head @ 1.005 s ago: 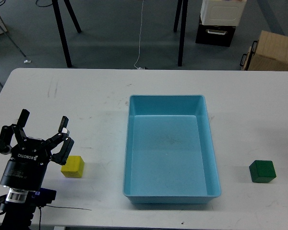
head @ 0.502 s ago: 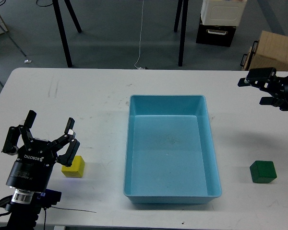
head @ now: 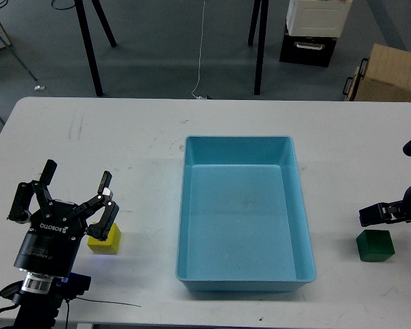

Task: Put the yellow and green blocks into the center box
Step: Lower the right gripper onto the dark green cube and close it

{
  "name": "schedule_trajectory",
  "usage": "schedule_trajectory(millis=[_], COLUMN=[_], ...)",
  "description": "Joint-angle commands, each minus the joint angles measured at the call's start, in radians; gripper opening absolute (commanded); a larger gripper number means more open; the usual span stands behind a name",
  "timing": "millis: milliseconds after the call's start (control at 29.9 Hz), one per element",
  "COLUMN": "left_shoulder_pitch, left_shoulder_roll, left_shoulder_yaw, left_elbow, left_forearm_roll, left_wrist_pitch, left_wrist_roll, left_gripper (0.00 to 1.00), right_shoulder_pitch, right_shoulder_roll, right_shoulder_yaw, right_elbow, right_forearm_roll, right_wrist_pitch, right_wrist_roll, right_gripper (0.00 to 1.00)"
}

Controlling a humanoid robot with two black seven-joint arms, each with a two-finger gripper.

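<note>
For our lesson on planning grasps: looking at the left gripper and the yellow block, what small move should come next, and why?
Probably ease the left gripper a little to its right and down so its open fingers straddle the yellow block. The block sits on the table partly behind the right-hand fingers, not between them, and the blue tray holds nothing.

A light blue tray [head: 243, 274] sits mid-table on the white table [head: 137, 144]. The left gripper [head: 72, 192], fingers spread, hovers just beside the yellow block [head: 105, 240], partly covering it. At the right edge, the right gripper [head: 380, 214] hangs just above the green block [head: 375, 246]; its fingers are indistinct.
</note>
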Motion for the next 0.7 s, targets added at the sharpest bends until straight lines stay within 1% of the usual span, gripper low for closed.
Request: schedule_trajectory(millis=[0, 268, 335, 368, 402, 469, 502, 569, 603, 636, 670], left_shoulder_pitch=[-0.001, 0.002, 0.002, 0.002, 0.000, 0.000, -0.001, -0.003, -0.004, -0.004, -0.004], left_shoulder_roll=[-0.002, -0.022, -0.024, -0.024, -0.024, -0.024, -0.024, -0.024, -0.024, -0.024, -0.024], left_shoulder_yaw=[0.000, 0.008, 0.008, 0.008, 0.008, 0.008, 0.008, 0.008, 0.008, 0.008, 0.008], left_elbow=[0.000, 0.000, 0.000, 0.000, 0.002, 0.008, 0.011, 0.013, 0.013, 0.013, 0.013], left_forearm_roll=[0.006, 0.044, 0.044, 0.044, 0.044, 0.044, 0.044, 0.044, 0.044, 0.044, 0.044], left_wrist_pitch=[0.001, 0.001, 0.001, 0.001, 0.001, 0.001, 0.003, 0.001, 0.001, 0.001, 0.001], left_wrist_roll=[0.000, 0.000, 0.000, 0.000, 0.000, 0.000, 0.000, 0.000, 0.000, 0.000, 0.000], left_gripper=[1.00, 1.00, 1.00, 1.00, 1.00, 1.00, 1.00, 1.00, 1.00, 1.00, 1.00], right_shoulder_pitch=[-0.050, -0.084, -0.090, -0.096, -0.099, -0.104, -0.113, -0.130, -0.133, -0.133, -0.133], right_shoulder_roll=[0.018, 0.027, 0.027, 0.029, 0.029, 0.035, 0.041, 0.044, 0.046, 0.046, 0.046], right_shoulder_yaw=[0.005, 0.007, 0.007, 0.007, 0.007, 0.007, 0.008, 0.013, 0.016, 0.019, 0.024], right_elbow=[-0.002, 0.000, 0.000, 0.000, 0.000, 0.000, 0.000, 0.003, 0.004, 0.006, 0.009], right_forearm_roll=[0.006, 0.006, 0.007, 0.007, 0.007, -0.002, -0.002, -0.002, -0.002, -0.002, -0.002], right_wrist_pitch=[-0.035, -0.063, -0.090, -0.101, -0.106, -0.106, -0.114, -0.117, -0.117, -0.117, -0.117], right_wrist_roll=[0.000, 0.000, 0.000, 0.002, 0.002, 0.002, 0.002, 0.002, 0.002, 0.002, 0.002], right_gripper=[1.00, 1.00, 0.95, 0.91, 0.78, 0.40, 0.29, 0.23, 0.18, 0.10, 0.05])
